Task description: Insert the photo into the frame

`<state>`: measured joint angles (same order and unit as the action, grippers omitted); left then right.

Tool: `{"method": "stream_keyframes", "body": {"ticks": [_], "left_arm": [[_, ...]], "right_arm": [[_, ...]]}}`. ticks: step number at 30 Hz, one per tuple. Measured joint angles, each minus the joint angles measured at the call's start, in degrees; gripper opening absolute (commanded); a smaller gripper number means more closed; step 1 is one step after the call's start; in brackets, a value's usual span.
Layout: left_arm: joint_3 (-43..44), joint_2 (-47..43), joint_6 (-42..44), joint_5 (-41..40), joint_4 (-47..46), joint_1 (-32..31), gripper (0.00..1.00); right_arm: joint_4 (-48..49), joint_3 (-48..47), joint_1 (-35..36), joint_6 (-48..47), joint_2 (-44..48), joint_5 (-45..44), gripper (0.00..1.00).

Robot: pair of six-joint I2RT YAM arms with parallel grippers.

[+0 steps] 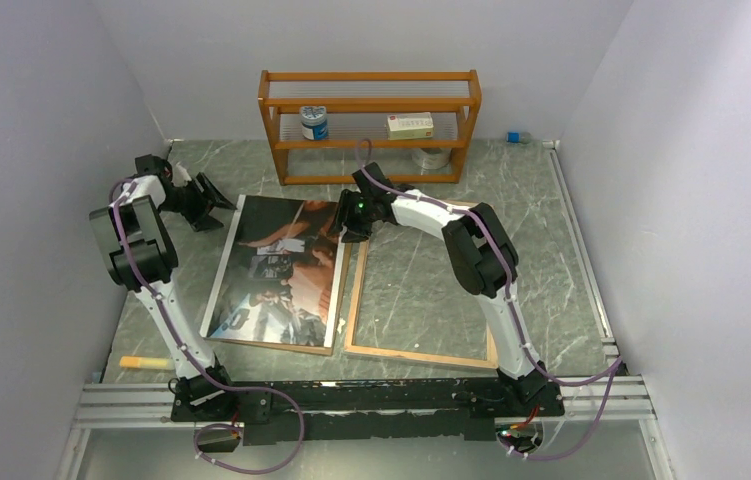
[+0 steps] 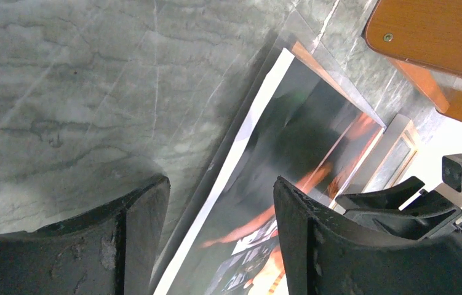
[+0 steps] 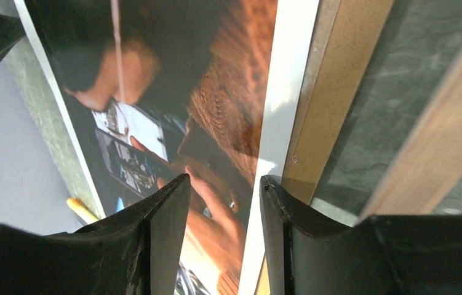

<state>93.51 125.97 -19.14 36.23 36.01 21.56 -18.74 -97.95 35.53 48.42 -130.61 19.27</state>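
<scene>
The photo [image 1: 276,268] lies face up on a flat brown backing board [image 1: 343,290], left of centre. The frame [image 1: 416,354] lies flat to its right, wood-coloured rim up, with the marble showing through its open middle. My left gripper [image 1: 209,200] is open and empty at the photo's far left corner; in the left wrist view [image 2: 219,184] the photo's white border [image 2: 240,141] runs between the fingers. My right gripper [image 1: 349,228] is open at the photo's far right edge. In the right wrist view [image 3: 223,181] it is low over the photo [image 3: 173,92], beside the board [image 3: 333,92] and the frame rim [image 3: 443,129].
An orange wooden shelf rack [image 1: 371,125] stands at the back with a jar [image 1: 314,122], a small box [image 1: 410,125] and a tape roll [image 1: 434,157]. A yellow stick [image 1: 141,362] lies at the front left. Walls close in on both sides.
</scene>
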Motion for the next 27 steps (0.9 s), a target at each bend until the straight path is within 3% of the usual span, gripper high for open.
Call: {"method": "stream_keyframes", "body": {"ticks": [12,19,27], "left_arm": [[3.1,3.4,2.0,5.0,5.0,0.1,0.56],[3.6,2.4,1.4,1.3,10.1,-0.2,0.74],[-10.7,-8.6,0.7,-9.7,13.4,-0.5,0.71]], "right_arm": [[-3.7,-0.4,-1.0,-1.7,1.4,-7.3,0.5],[-6.6,-1.7,-1.2,-4.0,1.3,-8.7,0.5],[-8.9,-4.1,-1.2,-6.9,0.4,-8.7,0.52]]}}
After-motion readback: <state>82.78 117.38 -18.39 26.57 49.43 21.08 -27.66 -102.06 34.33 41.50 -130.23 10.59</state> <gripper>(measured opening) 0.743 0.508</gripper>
